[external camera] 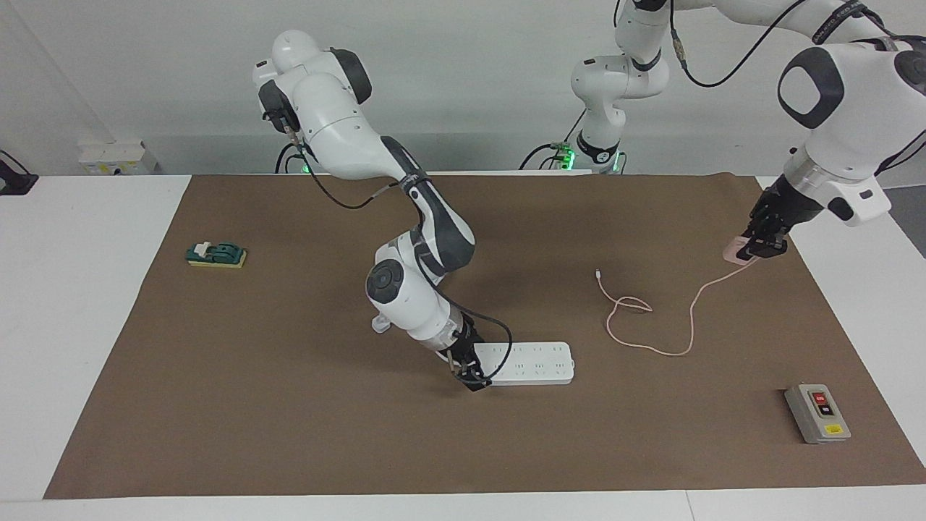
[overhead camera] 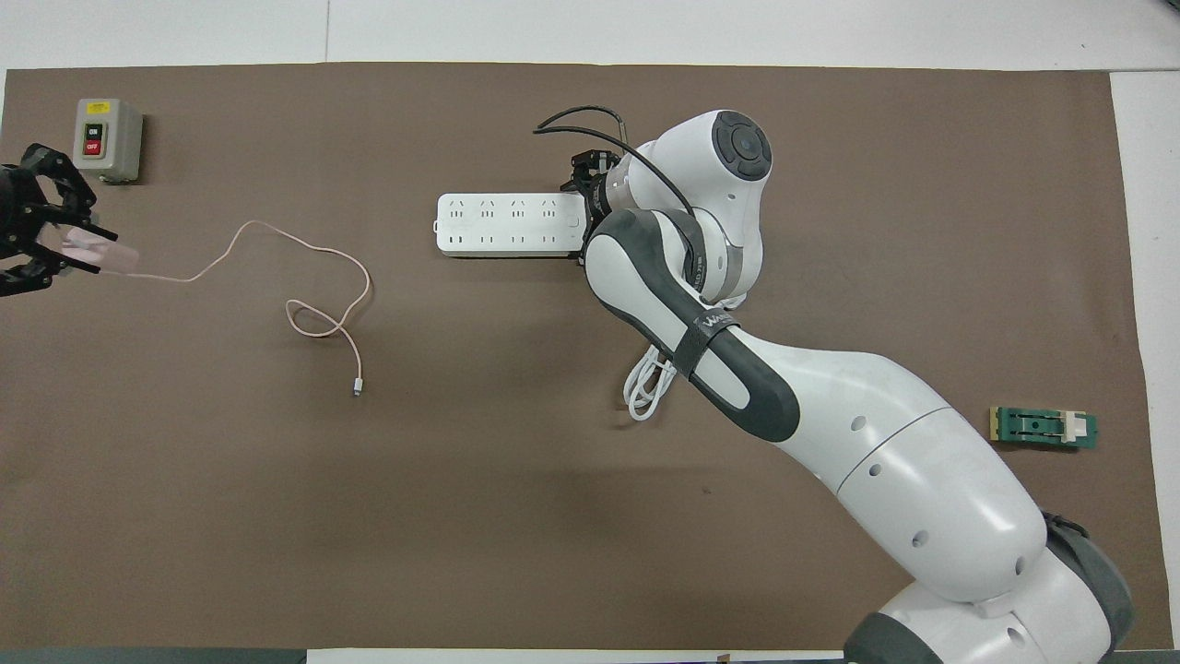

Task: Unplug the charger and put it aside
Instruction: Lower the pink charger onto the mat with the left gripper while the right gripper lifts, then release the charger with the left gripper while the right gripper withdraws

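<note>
The pale pink charger [external camera: 738,251] [overhead camera: 92,249] is out of the white power strip [external camera: 532,363] [overhead camera: 507,224]. My left gripper [external camera: 761,244] [overhead camera: 41,238] is shut on the charger, high over the brown mat's edge at the left arm's end of the table. The charger does not touch the mat. Its thin pink cable [external camera: 655,318] [overhead camera: 318,277] trails loosely across the mat toward the strip. My right gripper [external camera: 469,373] [overhead camera: 583,175] sits at the strip's cord end, touching it.
A grey box with red and black buttons [external camera: 817,412] [overhead camera: 108,138] stands farther from the robots than the charger. The strip's white cord [overhead camera: 648,387] lies coiled under the right arm. A green block [external camera: 217,255] [overhead camera: 1044,427] lies toward the right arm's end.
</note>
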